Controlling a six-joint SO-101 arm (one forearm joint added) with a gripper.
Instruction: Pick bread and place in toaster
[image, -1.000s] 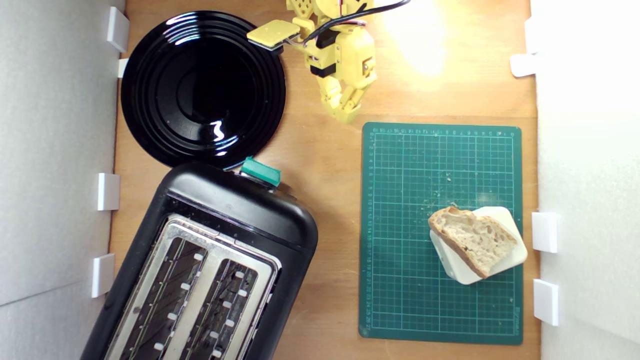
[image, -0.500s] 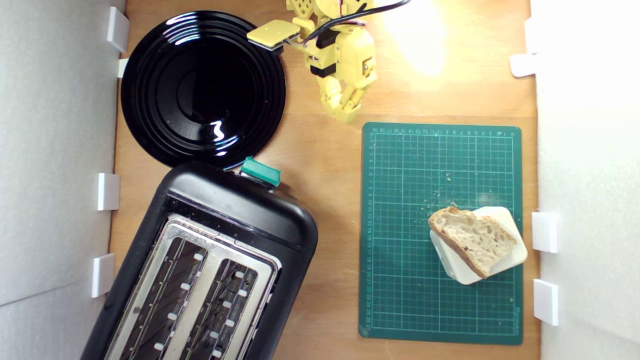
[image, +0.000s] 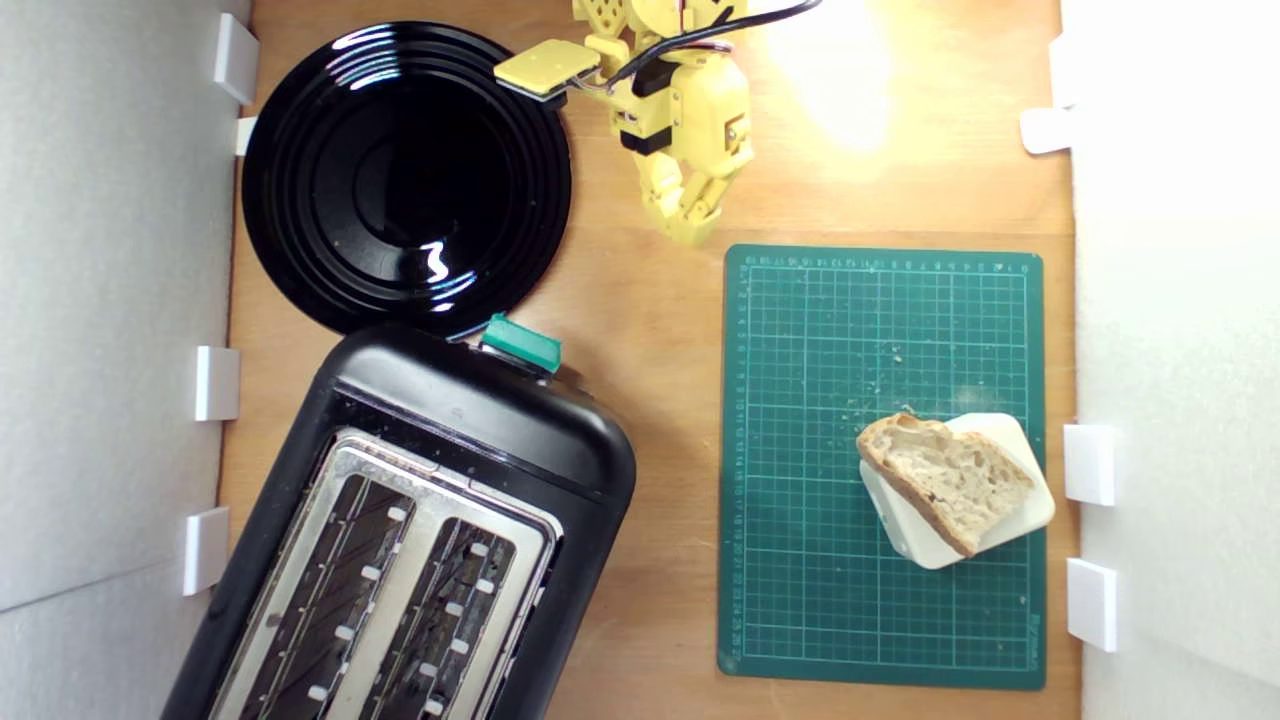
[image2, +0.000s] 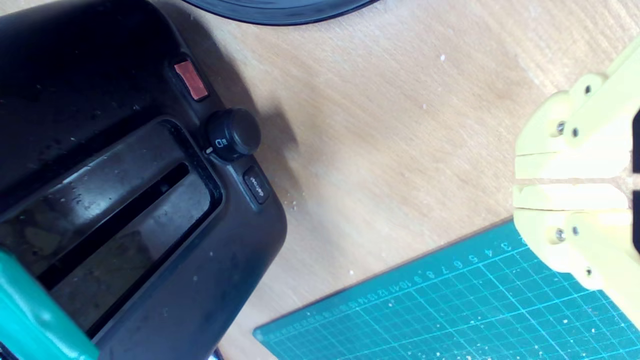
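The bread (image: 945, 482), a pale holey slice with brown crust, lies on a cream rounded block (image: 1010, 500) at the exterior view's right, on the green cutting mat (image: 820, 400). The black toaster (image: 470, 420) with silver slotted top and teal lever (image: 521, 343) fills the lower left of that view. My yellow gripper (image: 690, 230) hangs at the top centre, well away from the bread, fingers together with nothing between them. In the wrist view the gripper (image2: 520, 182) shows shut beside the toaster (image2: 125, 200); the bread is out of that view.
A round black plate (image: 405, 180) sits at the exterior view's upper left, touching the toaster's end. White brackets (image: 1088, 463) line both side walls. Bare wooden table (image: 660, 330) lies between toaster and mat.
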